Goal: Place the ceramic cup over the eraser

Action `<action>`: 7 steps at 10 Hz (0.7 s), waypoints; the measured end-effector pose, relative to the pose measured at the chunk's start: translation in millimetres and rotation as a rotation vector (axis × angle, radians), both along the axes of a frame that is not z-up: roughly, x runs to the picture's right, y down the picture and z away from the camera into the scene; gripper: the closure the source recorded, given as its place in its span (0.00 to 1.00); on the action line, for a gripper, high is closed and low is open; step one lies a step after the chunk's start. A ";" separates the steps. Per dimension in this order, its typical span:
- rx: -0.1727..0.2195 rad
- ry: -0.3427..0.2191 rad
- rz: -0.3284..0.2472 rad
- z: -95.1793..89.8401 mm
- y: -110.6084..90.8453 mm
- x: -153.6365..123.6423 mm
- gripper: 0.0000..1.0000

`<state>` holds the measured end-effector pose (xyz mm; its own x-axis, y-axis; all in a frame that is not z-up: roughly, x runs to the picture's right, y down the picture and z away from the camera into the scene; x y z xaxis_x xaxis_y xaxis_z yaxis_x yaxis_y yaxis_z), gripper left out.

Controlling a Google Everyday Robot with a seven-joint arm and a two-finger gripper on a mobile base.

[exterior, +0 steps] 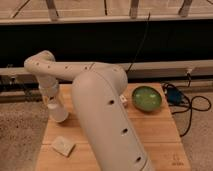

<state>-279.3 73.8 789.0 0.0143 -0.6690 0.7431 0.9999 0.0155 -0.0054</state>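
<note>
- Camera view: arm (102, 120), white and thick, rises from the lower edge of the frame, bends at an elbow at upper left and turns down toward a wooden table (155, 135).
- Gripper (58, 114): at the arm's lower end, low over the left part of the table. Whether it is released or clenched cannot be told.
- Eraser (63, 145): pale flat block lying on the table near the front left corner, below the gripper in the frame and apart from it.
- Ceramic cup: cannot be picked out with certainty. The white rounded form at the gripper's tip may be the cup or part of the arm.
- Small white object (123, 101): on the table just beside the arm's right edge, partly hidden.
- Green bowl (146, 98): upright near the table's far right edge.
- Cables (192, 104): dark, looping on the floor to the right of the table.
</note>
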 end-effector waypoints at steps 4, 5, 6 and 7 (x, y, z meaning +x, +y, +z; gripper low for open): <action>-0.005 0.009 0.019 12.9 8.4 7.6 0.20; -0.008 0.010 0.025 14.0 9.1 8.5 0.20; -0.014 0.012 0.033 15.3 9.3 11.2 0.20; -0.018 0.007 0.046 15.6 8.7 12.2 0.21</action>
<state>-267.1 82.5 804.6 0.0501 -0.6543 0.7546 0.9980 0.0611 -0.0133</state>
